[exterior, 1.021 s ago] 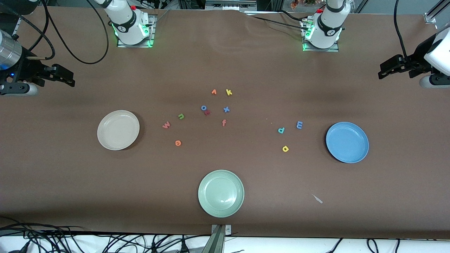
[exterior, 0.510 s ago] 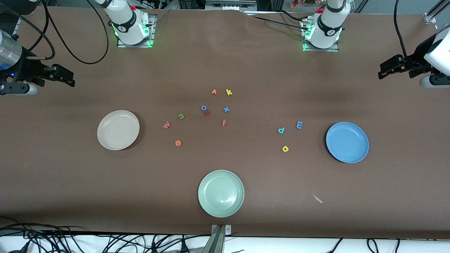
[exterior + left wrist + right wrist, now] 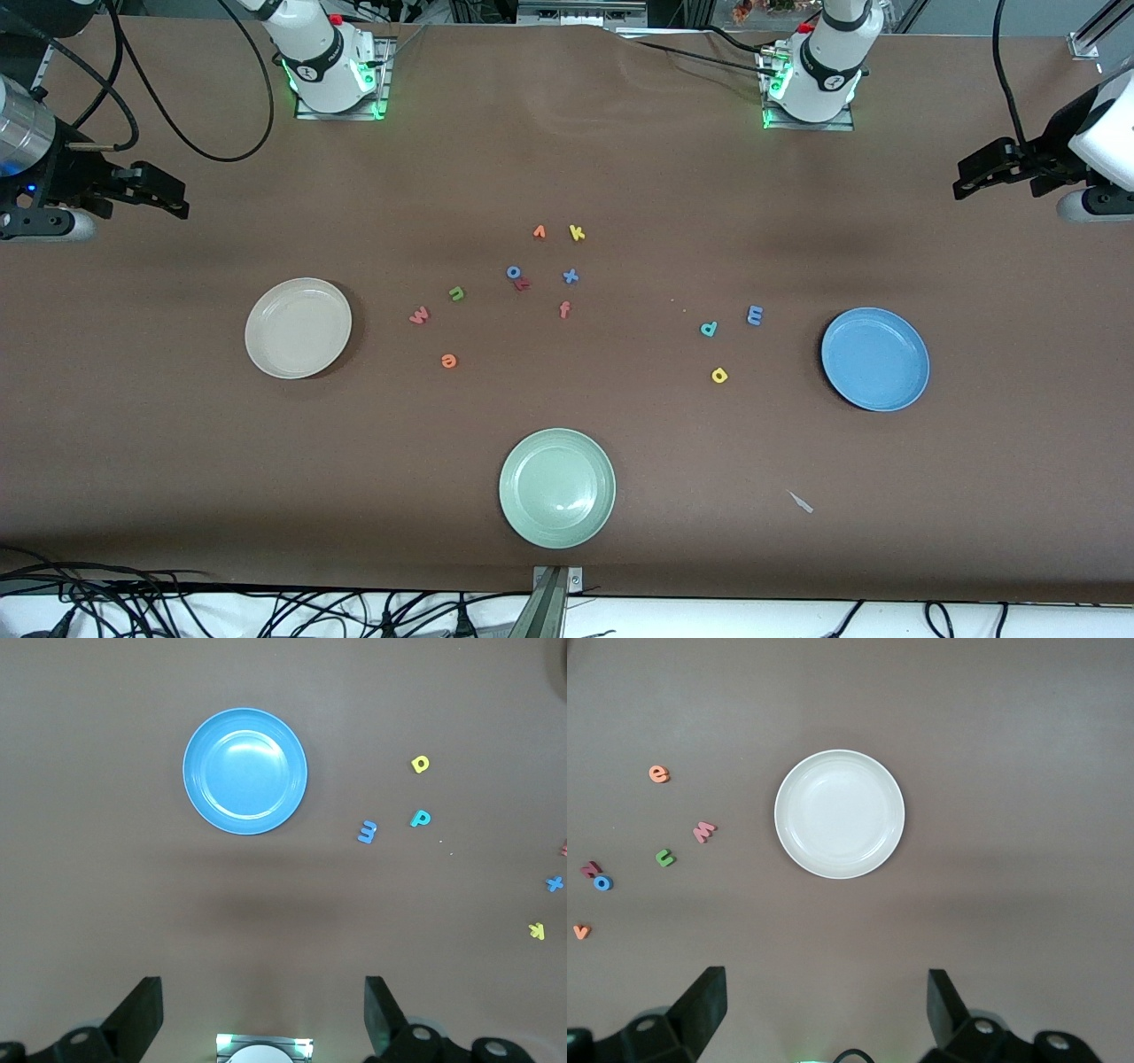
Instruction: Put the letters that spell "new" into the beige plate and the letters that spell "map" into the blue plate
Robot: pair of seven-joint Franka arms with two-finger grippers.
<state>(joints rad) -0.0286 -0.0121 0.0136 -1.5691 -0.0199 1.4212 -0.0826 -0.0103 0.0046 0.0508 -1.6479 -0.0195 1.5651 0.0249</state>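
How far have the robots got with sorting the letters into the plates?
Nothing is done yet. The beige plate and blue plate hold no letters. The n, e and w lie on the table near the beige plate; the m, a and p lie near the blue one. Nothing is in hand: the left gripper and right gripper wait with jaws open. All the letters remain.

Beige plate (image 3: 298,328), blue plate (image 3: 875,359), pale green plate (image 3: 556,487), brown table (image 3: 567,159).
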